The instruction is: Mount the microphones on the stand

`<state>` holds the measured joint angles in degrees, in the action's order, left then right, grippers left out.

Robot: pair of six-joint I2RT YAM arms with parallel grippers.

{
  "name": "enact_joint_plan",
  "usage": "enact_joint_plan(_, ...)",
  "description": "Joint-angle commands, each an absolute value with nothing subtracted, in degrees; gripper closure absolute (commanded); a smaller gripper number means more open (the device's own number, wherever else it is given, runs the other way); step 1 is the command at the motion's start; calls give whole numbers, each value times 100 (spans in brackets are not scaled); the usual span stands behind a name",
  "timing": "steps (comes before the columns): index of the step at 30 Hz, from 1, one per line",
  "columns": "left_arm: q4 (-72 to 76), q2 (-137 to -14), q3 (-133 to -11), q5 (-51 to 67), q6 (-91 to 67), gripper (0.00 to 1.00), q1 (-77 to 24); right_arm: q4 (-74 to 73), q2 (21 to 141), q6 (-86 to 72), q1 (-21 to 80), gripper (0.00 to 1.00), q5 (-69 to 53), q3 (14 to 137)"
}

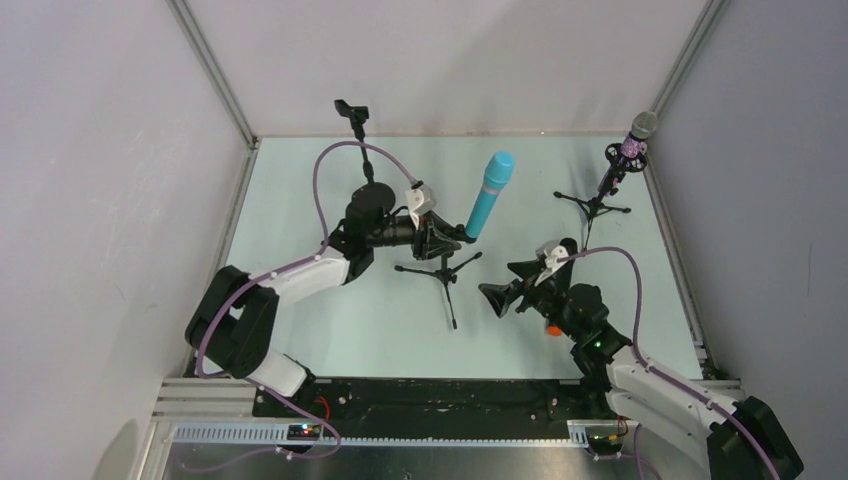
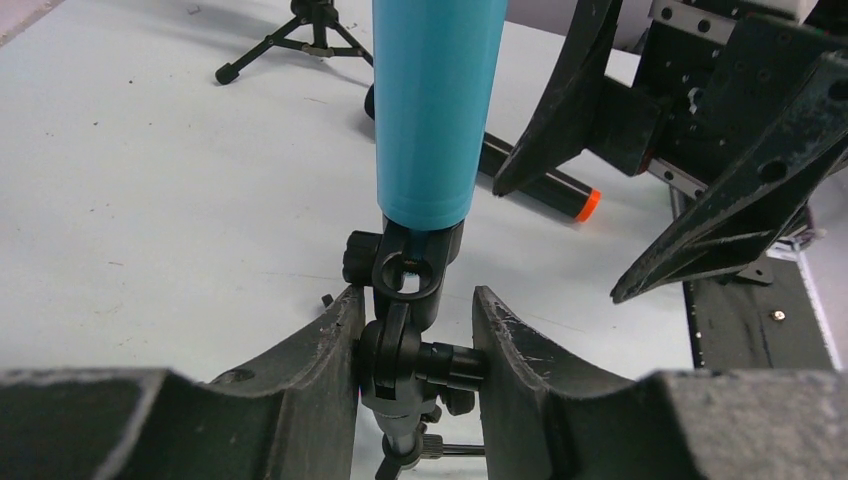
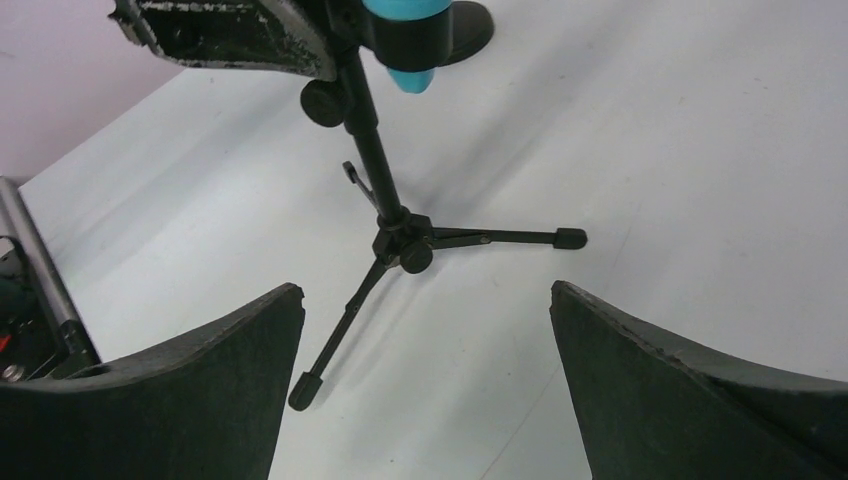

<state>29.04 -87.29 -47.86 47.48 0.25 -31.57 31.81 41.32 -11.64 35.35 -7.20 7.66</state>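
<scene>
The turquoise microphone (image 1: 489, 196) (image 2: 435, 110) sits tilted in the clip of the middle tripod stand (image 1: 443, 272) (image 3: 400, 238). My left gripper (image 1: 441, 238) (image 2: 415, 300) is shut on that stand's swivel joint (image 2: 410, 355), just below the clip. My right gripper (image 1: 506, 284) (image 3: 425, 290) hangs wide open right of the stand, above the table, holding nothing. The purple microphone (image 1: 634, 140) stands in the far right stand (image 1: 598, 203). The black microphone with an orange end (image 2: 560, 192) (image 1: 553, 328) lies on the table, mostly hidden under my right arm.
A third stand (image 1: 353, 116) with nothing in its clip stands at the back left. White walls with metal posts close in the table (image 1: 300, 190) on three sides. My right gripper's fingers (image 2: 740, 200) are lower than the turquoise microphone.
</scene>
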Motion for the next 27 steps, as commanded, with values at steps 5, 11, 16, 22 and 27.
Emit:
enact_joint_plan(5,3198,-7899,-4731,4709,-388,100,-3177,3885,4622,-845,4051,5,-973,1224)
enact_joint_plan(11,3087,-7451,-4601,4562,-243,100,-3341,4321,5016,-662,4531,8,-855,1344)
enact_joint_plan(16,2984,-7117,-4582,4412,-216,100,-3517,4759,5302,-644,4758,10,-745,1415)
enact_joint_plan(22,2879,-6902,-4553,4170,-232,100,-3921,5001,5657,-661,4905,13,-686,1570)
enact_joint_plan(27,2813,-6691,-4536,3897,-279,100,-4149,5258,5913,-704,4979,17,-620,1601)
